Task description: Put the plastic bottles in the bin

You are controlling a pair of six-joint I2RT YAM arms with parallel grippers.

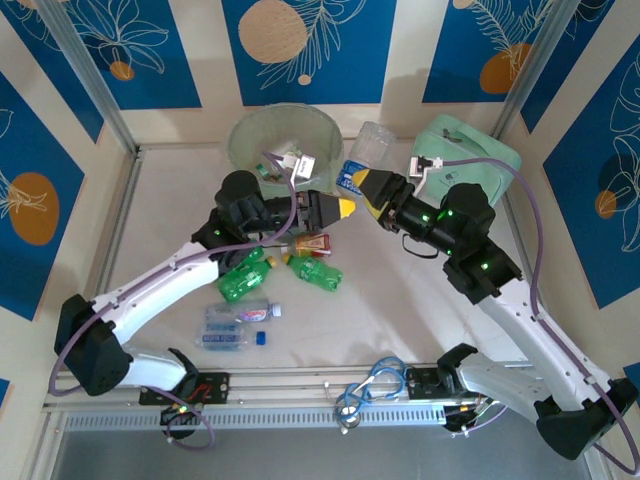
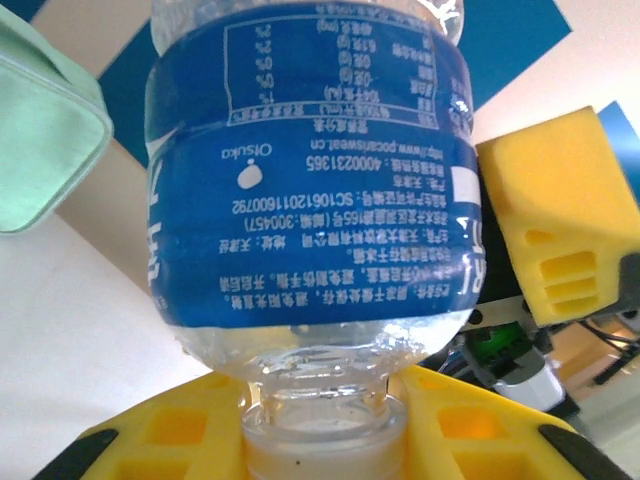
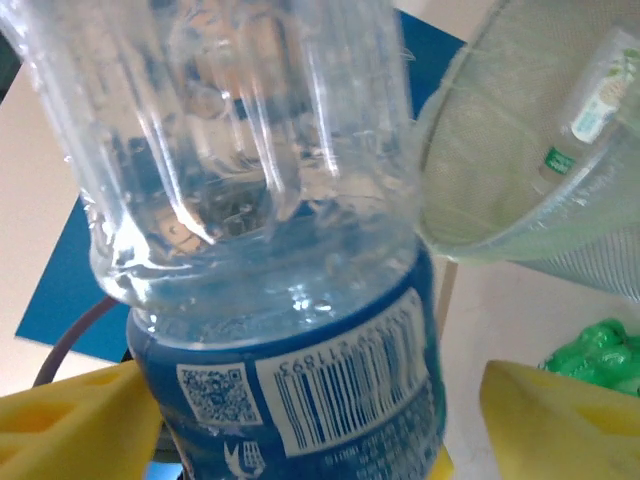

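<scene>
Two grippers at one blue-labelled bottle, held up off the table just beside the bin! The left gripper is clamped tight on the bottle's neck. The right gripper has its yellow fingers spread, with a clear gap beside the label. Green bottles and a clear bottle lie under the left arm.

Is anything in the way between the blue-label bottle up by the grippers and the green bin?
Nothing visible does: the blue-label bottle hangs just right of the bin, with open air between them.
</scene>
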